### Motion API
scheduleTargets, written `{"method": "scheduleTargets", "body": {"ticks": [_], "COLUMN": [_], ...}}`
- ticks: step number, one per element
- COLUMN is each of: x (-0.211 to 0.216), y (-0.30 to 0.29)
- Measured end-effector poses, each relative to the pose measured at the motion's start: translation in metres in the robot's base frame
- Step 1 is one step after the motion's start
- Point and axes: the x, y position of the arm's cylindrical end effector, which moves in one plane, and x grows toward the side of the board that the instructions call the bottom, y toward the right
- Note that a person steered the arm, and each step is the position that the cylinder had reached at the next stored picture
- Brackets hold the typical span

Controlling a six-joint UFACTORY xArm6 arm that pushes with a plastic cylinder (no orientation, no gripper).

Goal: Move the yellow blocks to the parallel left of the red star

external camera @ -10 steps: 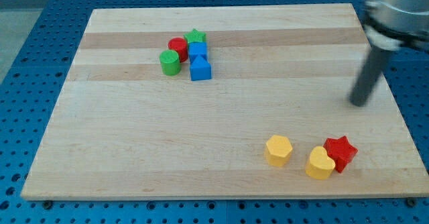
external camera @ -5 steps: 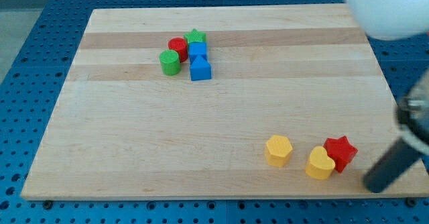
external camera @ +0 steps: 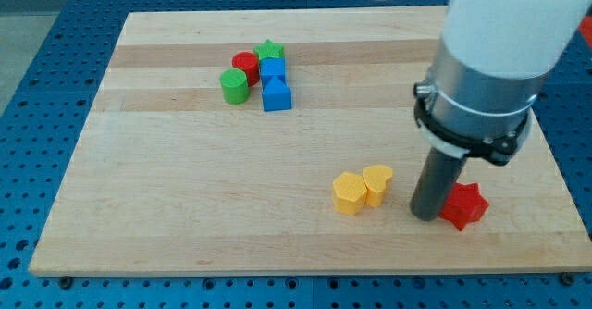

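The red star (external camera: 463,206) lies near the board's bottom right. My tip (external camera: 425,215) rests just to its left, touching or nearly touching it. The yellow heart (external camera: 377,183) and the yellow hexagon (external camera: 350,193) sit side by side, touching, a short way to the left of my tip. The rod and the large grey and white arm above it hide the board behind them.
A cluster stands at the upper left of the wooden board (external camera: 185,207): green cylinder (external camera: 235,86), red cylinder (external camera: 245,66), green star (external camera: 269,50), and two blue blocks (external camera: 274,72) (external camera: 277,95). The board's bottom edge runs close below the red star.
My tip swung from the right side down around the bottom right and now stands left of the red star. The yellow heart and hexagon were pushed left and now touch.
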Motion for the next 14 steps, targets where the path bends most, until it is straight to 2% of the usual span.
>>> {"method": "scheduleTargets", "body": {"ticks": [1, 2, 3, 5, 6, 7, 9, 10, 11, 12, 13, 14], "x": [-0.018, -0.017, 0.003, 0.002, 0.002, 0.003, -0.002, -0.03, -0.048, -0.037, -0.025, -0.043], "y": [-0.017, -0.055, -0.096, -0.112, -0.143, -0.126, -0.018, -0.026, -0.059, -0.091, -0.098, -0.093]}}
